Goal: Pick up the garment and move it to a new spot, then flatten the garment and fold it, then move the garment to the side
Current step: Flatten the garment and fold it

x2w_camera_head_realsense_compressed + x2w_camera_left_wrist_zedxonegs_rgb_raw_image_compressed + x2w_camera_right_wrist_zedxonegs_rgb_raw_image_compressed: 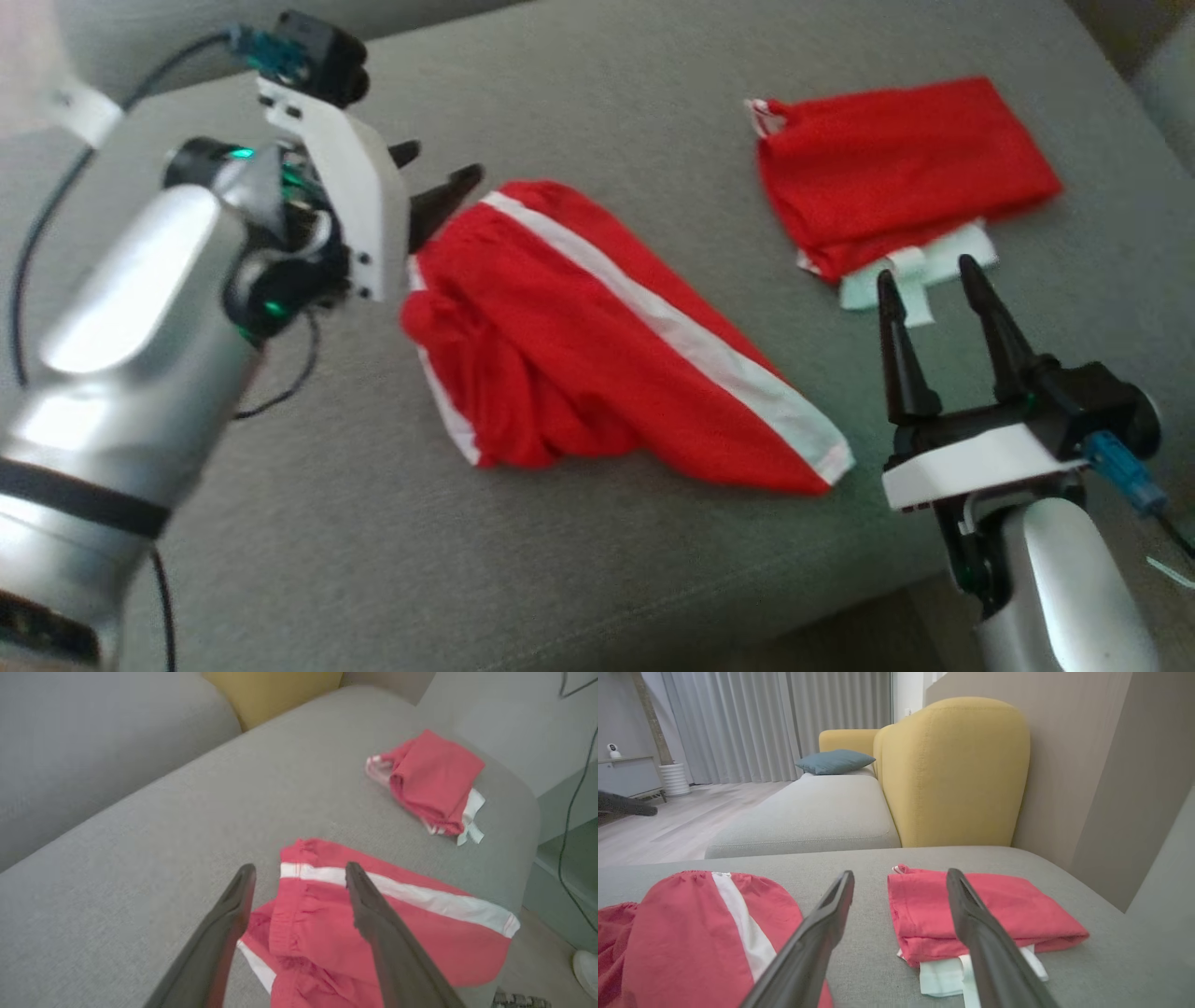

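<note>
A red garment [607, 345] with a white side stripe lies loosely spread and partly bunched on the grey sofa seat [280, 523], near the middle. My left gripper [439, 166] hovers open at its upper left edge, close to the gathered waistband. In the left wrist view the open left gripper [300, 870] points at the waistband of the garment [420, 942], with nothing between the fingers. My right gripper [926, 275] stands open to the right of the garment, empty. In the right wrist view the garment [682, 933] lies left of the right gripper [901, 877].
A second red garment [896, 168], folded with white fabric showing under it, lies at the seat's far right, just beyond my right fingertips [1008, 910]. The seat's front edge runs along the lower right. A yellow armchair [952, 770] stands behind.
</note>
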Controlling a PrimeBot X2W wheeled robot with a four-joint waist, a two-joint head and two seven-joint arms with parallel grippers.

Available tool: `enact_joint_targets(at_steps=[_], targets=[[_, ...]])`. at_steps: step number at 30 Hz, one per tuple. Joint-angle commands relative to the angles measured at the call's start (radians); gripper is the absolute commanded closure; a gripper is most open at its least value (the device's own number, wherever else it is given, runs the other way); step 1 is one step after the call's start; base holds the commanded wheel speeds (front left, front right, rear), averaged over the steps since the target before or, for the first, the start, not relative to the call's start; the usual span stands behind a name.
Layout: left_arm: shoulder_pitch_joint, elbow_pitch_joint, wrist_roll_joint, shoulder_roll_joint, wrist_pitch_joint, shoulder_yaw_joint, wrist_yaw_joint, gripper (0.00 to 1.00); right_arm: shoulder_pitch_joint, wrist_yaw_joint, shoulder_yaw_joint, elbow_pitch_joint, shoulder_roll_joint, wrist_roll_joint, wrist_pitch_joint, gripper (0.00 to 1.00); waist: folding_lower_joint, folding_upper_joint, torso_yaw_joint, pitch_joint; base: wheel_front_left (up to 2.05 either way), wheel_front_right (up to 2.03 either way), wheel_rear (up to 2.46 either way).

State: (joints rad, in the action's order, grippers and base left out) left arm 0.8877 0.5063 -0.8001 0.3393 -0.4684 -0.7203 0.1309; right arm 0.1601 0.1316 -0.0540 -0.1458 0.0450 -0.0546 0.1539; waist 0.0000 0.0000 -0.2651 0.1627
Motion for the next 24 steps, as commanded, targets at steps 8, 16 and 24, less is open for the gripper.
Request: enact_joint_targets(at_steps=[8, 16, 24], targets=[[0.200, 0.099, -0.162, 0.144, -0.145, -0.136, 0.000, 0.00, 0.045, -0.001, -0.086, 0.024, 0.005, -0.042, 0.028, 0.00, 0.0000, 0.0000, -0.150, 0.099, 0.00, 0.00, 0.00], [0.250, 0.189, -0.217, 0.146, -0.161, -0.195, 0.000, 0.00, 0.050, -0.001, -0.121, 0.008, 0.005, -0.061, 0.044, 0.00, 0.0000, 0.0000, -0.189, 0.121, 0.00, 0.00, 0.00], [0.271, 0.237, -0.274, 0.142, -0.172, -0.245, 0.000, 0.00, 0.042, -0.001, -0.121, -0.009, 0.005, -0.071, 0.056, 0.00, 0.0000, 0.0000, -0.211, 0.128, 0.00, 0.00, 0.00]])
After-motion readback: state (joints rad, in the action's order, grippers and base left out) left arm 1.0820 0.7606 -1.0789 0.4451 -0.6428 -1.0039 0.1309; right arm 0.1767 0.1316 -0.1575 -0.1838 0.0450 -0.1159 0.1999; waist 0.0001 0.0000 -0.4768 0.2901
